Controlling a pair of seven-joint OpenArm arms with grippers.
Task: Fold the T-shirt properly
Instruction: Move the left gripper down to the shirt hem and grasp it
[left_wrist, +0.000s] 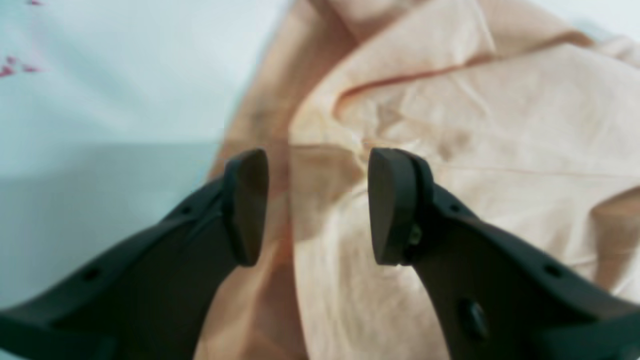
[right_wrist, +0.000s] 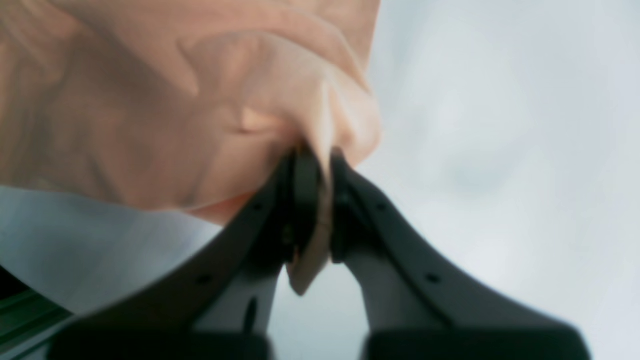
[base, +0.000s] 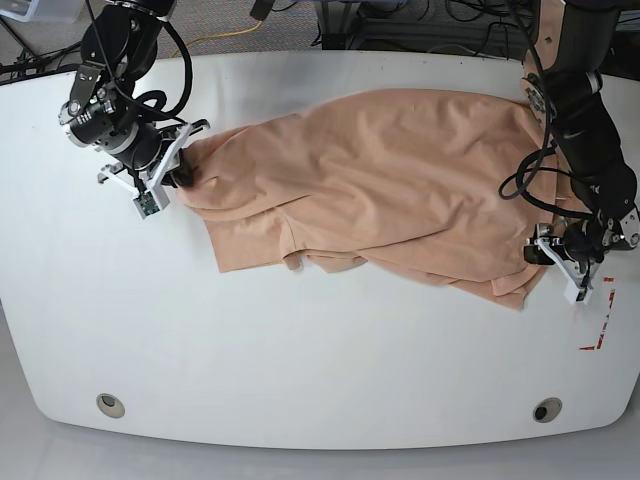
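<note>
Both arms (base: 585, 120) are black with looping black cables; the grippers' fingers (left_wrist: 247, 205) are matte black with small screw holes.

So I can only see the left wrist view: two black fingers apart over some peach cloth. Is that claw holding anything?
Observer: No. The left gripper hangs open above the wrinkly peach cotton T-shirt, at its edge near the white table.
Operator: Is there another claw?
Observer: Yes, the right gripper is shut on a pinched fold of the T-shirt.
Operator: Where on the shirt?
Observer: At the opposite end from the left gripper, seen from the base view.
</note>
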